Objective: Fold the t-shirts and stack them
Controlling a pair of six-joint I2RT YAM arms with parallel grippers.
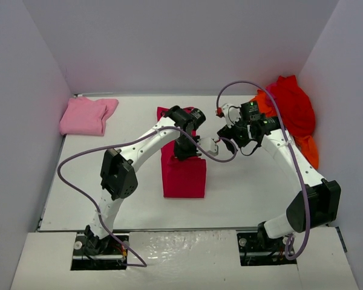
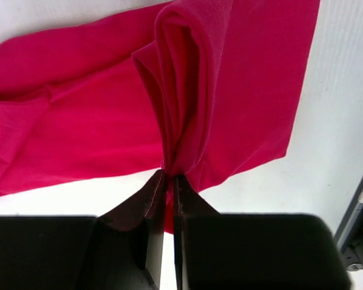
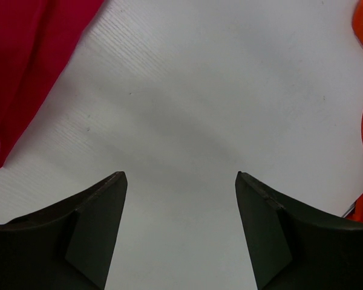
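Observation:
A crimson-magenta t-shirt [image 1: 183, 175] lies partly folded as a long strip in the middle of the table. My left gripper [image 1: 183, 154] is over its far half, shut on a pinched-up fold of the cloth [image 2: 187, 90]; in the left wrist view the gripper [image 2: 169, 175] holds the fabric between its tips. My right gripper [image 1: 216, 144] hangs open just right of that shirt, over bare table. The right wrist view shows this gripper [image 3: 180, 175] with nothing in it and the shirt's edge [image 3: 30, 60] at the left. A folded light pink t-shirt [image 1: 88, 115] lies at the back left. Red [image 1: 293, 106] and orange [image 1: 308, 148] t-shirts are heaped at the back right.
White walls close in the table [image 1: 109, 121] at the back, left and right. The red and orange heap leans against the right wall. A purple cable [image 1: 78, 181] loops out from my left arm over the table's left part, another arches over my right arm.

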